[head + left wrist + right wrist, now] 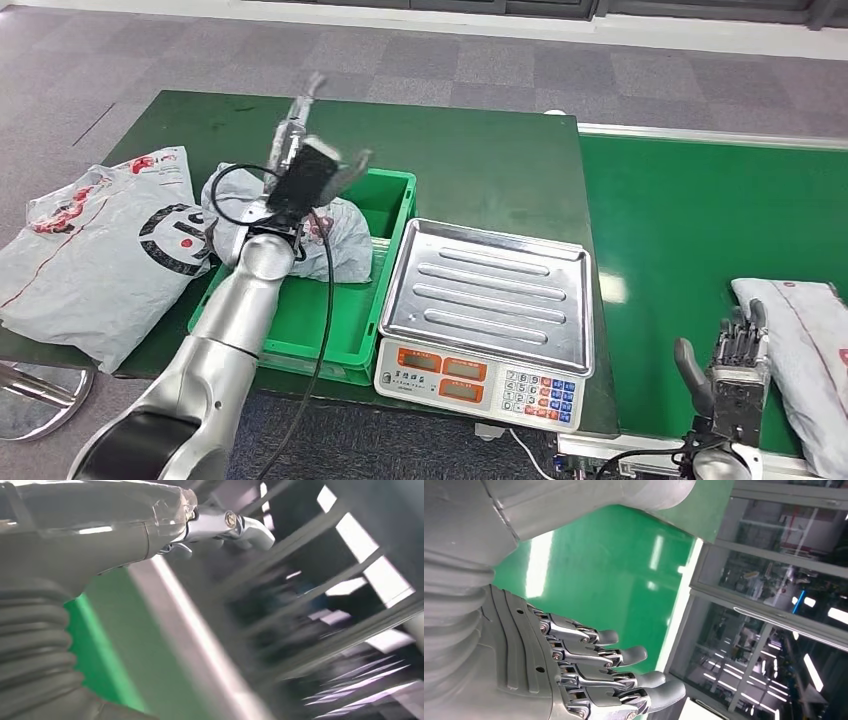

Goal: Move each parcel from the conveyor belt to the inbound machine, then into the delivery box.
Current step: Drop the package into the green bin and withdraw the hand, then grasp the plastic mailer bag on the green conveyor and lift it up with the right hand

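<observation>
The glossy green conveyor belt [690,230] is carrying one soft grey plastic parcel [800,350] at its near edge, not yet moved. The inbound machine [487,300], a scale with a ribbed steel tray, is standing empty beside the green plastic delivery box [330,300], where a crumpled bagged parcel [335,235] is already lying. A large printed bag [100,250] is resting on the dark table just beside the box. The left hand [305,170] is hovering above the box, fingers spread and empty. The right hand [735,360] is waiting just beside the belt parcel, fingers straight and apart.
</observation>
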{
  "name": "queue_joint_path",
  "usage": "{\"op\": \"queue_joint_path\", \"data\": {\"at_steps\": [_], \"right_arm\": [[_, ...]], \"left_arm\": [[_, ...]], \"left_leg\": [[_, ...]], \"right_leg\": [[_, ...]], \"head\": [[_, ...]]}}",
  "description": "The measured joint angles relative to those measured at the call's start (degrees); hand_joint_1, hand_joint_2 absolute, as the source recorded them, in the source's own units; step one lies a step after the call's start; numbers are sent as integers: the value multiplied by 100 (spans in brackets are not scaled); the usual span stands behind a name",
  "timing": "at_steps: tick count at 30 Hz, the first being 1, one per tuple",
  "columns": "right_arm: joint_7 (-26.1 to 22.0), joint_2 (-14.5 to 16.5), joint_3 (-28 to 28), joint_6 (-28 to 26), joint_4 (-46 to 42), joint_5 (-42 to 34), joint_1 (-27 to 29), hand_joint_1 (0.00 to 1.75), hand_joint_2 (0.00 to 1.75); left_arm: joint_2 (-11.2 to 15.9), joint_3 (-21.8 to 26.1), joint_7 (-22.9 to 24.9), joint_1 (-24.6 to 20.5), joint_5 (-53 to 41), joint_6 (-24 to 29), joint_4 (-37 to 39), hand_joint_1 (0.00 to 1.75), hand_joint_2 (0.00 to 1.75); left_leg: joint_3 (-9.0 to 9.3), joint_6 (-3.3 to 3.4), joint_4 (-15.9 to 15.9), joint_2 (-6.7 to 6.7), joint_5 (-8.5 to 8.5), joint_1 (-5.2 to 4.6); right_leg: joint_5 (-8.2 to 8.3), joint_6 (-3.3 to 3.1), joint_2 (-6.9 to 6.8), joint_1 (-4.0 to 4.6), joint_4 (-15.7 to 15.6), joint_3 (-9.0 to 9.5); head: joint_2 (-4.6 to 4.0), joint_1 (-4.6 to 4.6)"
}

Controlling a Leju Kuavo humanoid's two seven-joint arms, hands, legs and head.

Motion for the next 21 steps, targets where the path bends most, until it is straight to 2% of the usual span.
{"op": "queue_joint_path", "data": {"at_steps": [3,7,9,11,14,16,18,21], "right_arm": [[1,1,0,32,-11,-117,-20,0,175],[3,-8,0,54,40,-73,-181,0,175],[4,-20,0,-37,107,64,-305,0,175],[8,-37,0,-110,170,166,-394,0,175],[147,-134,2,-407,251,595,-527,0,175],[458,-299,3,-605,292,947,-657,0,175],[759,-515,4,-649,328,1104,-794,0,175],[890,-769,3,-638,370,1139,-930,0,175]], "left_arm": [[-32,2,-531,415,1049,169,-573,0,0],[-91,-90,-1553,769,2054,-546,-605,0,0],[-148,-226,-1846,903,2163,-731,-473,0,87],[-203,-338,-1906,996,2261,-870,-339,0,175],[-289,-489,-1924,1039,2547,-1534,67,0,175],[-360,-653,-1924,1110,2614,-1913,387,0,175],[-428,-841,-1926,1220,2592,-1998,624,0,175],[-489,-1022,-1933,1315,2574,-1978,850,0,175]], "left_leg": [[0,2,0,-1,-2,0],[0,4,1,-2,-3,-1],[1,4,2,-1,-2,-3],[1,5,3,-1,-2,-5],[2,6,4,-3,-2,-11],[1,8,5,-4,-1,-15],[1,10,5,-4,-2,-17],[2,16,5,-2,-7,-20]], "right_leg": [[-5,0,0,0,0,0],[-6,1,-4,-2,0,1],[-4,2,-4,-3,0,2],[-2,4,-3,-5,-1,2],[-1,6,-4,-11,-1,3],[0,7,-5,-15,-1,3],[0,9,-4,-17,-1,3],[0,10,-2,-19,-2,3]], "head": [[0,0],[0,0],[0,0],[0,0],[0,0],[0,0],[0,1],[0,1]]}}
